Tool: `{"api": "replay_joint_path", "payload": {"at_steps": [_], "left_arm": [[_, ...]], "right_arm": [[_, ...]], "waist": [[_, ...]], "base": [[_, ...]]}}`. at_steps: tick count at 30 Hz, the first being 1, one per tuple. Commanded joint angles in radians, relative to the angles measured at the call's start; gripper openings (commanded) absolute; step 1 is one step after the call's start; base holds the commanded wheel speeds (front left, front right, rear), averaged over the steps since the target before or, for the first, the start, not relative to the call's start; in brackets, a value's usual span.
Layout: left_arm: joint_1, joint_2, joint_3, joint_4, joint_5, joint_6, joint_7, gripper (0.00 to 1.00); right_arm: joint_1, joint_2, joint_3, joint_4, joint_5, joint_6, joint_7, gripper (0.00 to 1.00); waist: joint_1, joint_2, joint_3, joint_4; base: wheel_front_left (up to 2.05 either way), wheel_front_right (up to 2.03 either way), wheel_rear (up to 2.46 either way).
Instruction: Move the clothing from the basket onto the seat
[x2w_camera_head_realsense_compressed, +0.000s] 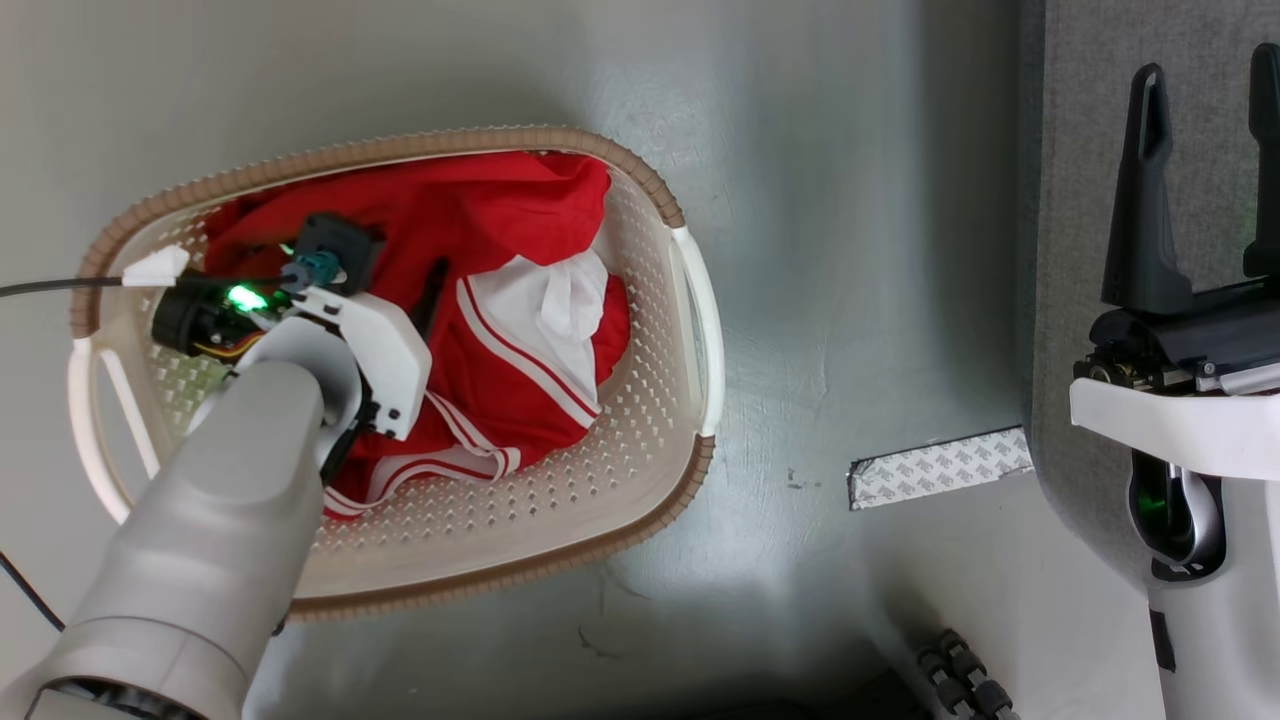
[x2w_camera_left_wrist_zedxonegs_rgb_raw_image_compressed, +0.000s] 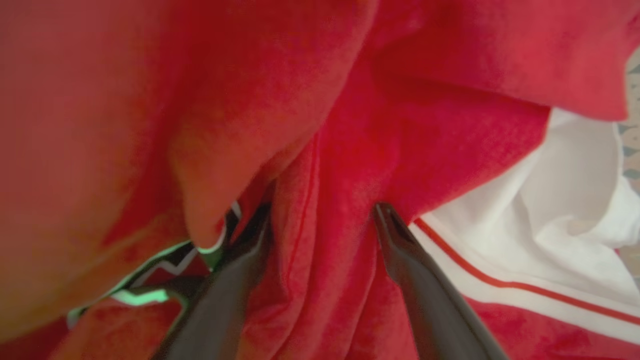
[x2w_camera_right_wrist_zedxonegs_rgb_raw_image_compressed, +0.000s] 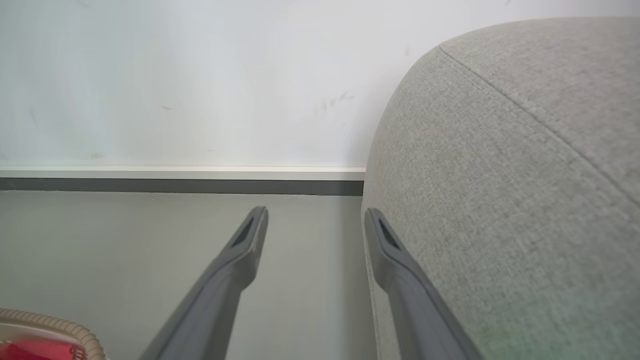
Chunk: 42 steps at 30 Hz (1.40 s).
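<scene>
The clothing (x2w_camera_head_realsense_compressed: 500, 290), red with white panels and stripes, lies heaped in the cream basket (x2w_camera_head_realsense_compressed: 690, 330) on the floor at the left. My left arm reaches down into the basket. In the left wrist view my left gripper (x2w_camera_left_wrist_zedxonegs_rgb_raw_image_compressed: 324, 210) is open, its fingers pressed into the clothing (x2w_camera_left_wrist_zedxonegs_rgb_raw_image_compressed: 450, 145) with a raised red fold between them. A black-and-white mark (x2w_camera_left_wrist_zedxonegs_rgb_raw_image_compressed: 165, 265) shows by the left finger. My right gripper (x2w_camera_head_realsense_compressed: 1205, 160) stands open and empty over the grey seat (x2w_camera_head_realsense_compressed: 1080, 200). In the right wrist view my right gripper (x2w_camera_right_wrist_zedxonegs_rgb_raw_image_compressed: 316, 214) hangs beside the seat (x2w_camera_right_wrist_zedxonegs_rgb_raw_image_compressed: 500, 175).
A patch of patterned tape (x2w_camera_head_realsense_compressed: 940, 465) lies on the grey floor by the seat's edge. A black cable (x2w_camera_head_realsense_compressed: 60, 287) runs in from the left to my left wrist. A white wall with a dark skirting (x2w_camera_right_wrist_zedxonegs_rgb_raw_image_compressed: 180, 186) stands behind. The basket's rim (x2w_camera_right_wrist_zedxonegs_rgb_raw_image_compressed: 50, 322) shows at the lower left.
</scene>
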Motion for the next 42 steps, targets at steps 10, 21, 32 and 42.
{"api": "replay_joint_path", "payload": {"at_steps": [10, 21, 32, 42], "left_arm": [[-0.021, -0.008, -0.041, 0.014, -0.024, -0.010, -0.011, 0.00], [0.077, -0.041, -0.047, -0.061, -0.083, -0.013, -0.089, 0.00], [0.328, -0.044, -0.006, -0.276, -0.126, 0.014, -0.097, 0.00], [0.584, -0.031, 0.045, -0.481, -0.143, 0.049, -0.097, 0.00]], "right_arm": [[0.030, -0.007, -0.023, 0.072, 0.042, -0.004, 0.012, 1.00], [0.085, -0.015, -0.052, 0.108, -0.005, -0.007, 0.007, 1.00], [0.252, -0.005, -0.073, 0.179, -0.074, -0.004, 0.007, 1.00], [0.407, -0.005, -0.097, 0.219, -0.099, -0.004, 0.007, 1.00]], "waist": [[0.0002, 0.0000, -0.001, -0.011], [0.0002, 0.0000, -0.203, 0.040], [0.0002, 0.0000, -0.524, 0.114], [0.0002, 0.0000, -0.764, 0.152]], "base": [[0.00, 0.00, 0.00], [0.00, 0.00, 0.00], [0.00, 0.00, 0.00], [0.00, 0.00, 0.00]]}}
